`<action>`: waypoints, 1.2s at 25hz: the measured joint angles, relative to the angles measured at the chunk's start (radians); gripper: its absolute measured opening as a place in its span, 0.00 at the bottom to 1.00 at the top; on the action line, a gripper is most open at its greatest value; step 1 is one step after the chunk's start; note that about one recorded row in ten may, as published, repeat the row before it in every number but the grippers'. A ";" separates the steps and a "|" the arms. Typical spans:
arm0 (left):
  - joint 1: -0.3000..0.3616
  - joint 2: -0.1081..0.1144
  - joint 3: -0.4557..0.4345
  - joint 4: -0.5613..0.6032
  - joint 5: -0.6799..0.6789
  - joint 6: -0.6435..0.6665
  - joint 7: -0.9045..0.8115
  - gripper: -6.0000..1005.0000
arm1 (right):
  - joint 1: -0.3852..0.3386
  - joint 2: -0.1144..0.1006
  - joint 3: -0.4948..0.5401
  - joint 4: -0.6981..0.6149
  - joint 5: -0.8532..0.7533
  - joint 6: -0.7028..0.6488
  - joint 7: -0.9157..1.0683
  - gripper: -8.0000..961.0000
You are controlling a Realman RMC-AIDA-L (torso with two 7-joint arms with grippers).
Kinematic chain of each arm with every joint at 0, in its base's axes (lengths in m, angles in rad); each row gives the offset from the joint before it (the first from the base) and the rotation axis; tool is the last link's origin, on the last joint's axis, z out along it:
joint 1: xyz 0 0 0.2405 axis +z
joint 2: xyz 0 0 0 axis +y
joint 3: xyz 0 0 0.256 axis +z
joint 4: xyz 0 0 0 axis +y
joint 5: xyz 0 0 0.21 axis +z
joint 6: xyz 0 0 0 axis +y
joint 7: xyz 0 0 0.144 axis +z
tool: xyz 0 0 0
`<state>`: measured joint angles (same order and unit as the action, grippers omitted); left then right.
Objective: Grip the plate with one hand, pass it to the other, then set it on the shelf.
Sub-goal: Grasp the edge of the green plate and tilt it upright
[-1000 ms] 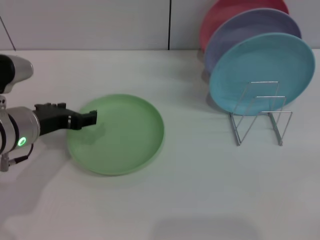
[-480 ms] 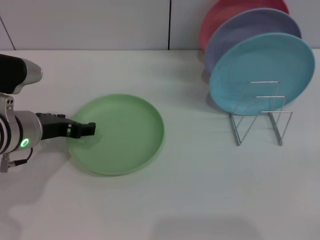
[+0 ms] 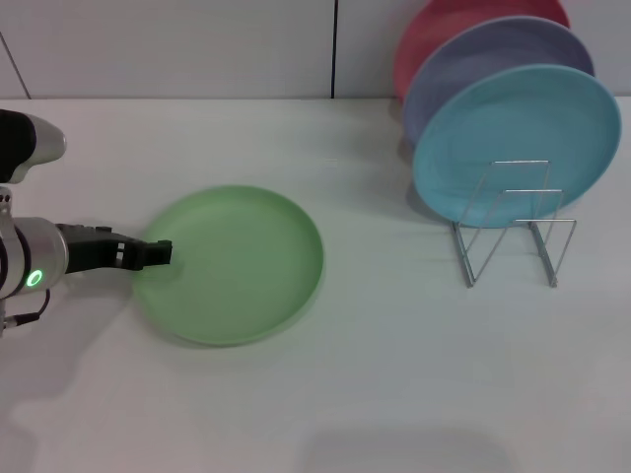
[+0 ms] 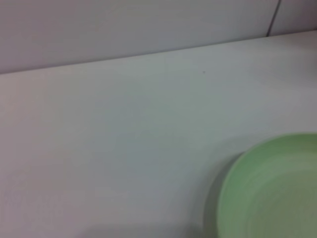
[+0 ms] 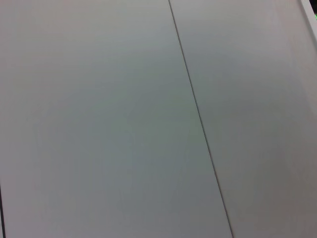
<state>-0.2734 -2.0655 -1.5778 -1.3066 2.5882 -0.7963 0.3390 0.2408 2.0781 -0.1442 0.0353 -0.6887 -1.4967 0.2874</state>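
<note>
The light green plate (image 3: 232,264) lies flat on the white table at the left of centre. It also shows in the left wrist view (image 4: 277,196), at a corner. My left gripper (image 3: 158,252), black on a silver wrist with a green ring light, reaches in low from the left and sits at the plate's left rim. The silver wire shelf (image 3: 513,232) stands at the right, apart from the plate. My right gripper is out of view; its wrist view shows only a wall.
A light blue plate (image 3: 518,143), a lavender plate (image 3: 473,64) and a red plate (image 3: 434,30) stand upright in a row at the shelf's far end. The table's (image 3: 394,374) back edge meets the wall.
My left gripper has dropped lower and drawn back to the left, from over the plate's inside to its left rim. The plate has not moved.
</note>
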 joint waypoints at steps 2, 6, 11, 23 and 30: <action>-0.001 0.000 -0.009 0.011 0.001 -0.002 0.000 0.85 | 0.000 0.000 0.000 0.000 0.000 0.000 0.000 0.86; -0.005 0.001 -0.010 0.020 0.001 -0.012 0.000 0.86 | 0.000 0.000 0.000 0.000 0.000 0.001 -0.001 0.86; -0.007 0.000 -0.008 0.021 0.001 -0.029 0.000 0.85 | 0.000 0.000 0.000 0.000 0.000 0.001 -0.003 0.86; -0.024 -0.001 -0.006 0.047 0.006 -0.048 0.000 0.83 | 0.001 0.000 0.000 0.000 0.000 0.001 -0.002 0.86; -0.030 -0.001 -0.004 0.056 0.006 -0.050 0.000 0.81 | 0.002 0.000 0.000 0.000 0.000 0.001 -0.002 0.86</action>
<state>-0.3037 -2.0663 -1.5820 -1.2509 2.5940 -0.8463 0.3390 0.2424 2.0786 -0.1442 0.0353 -0.6888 -1.4956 0.2854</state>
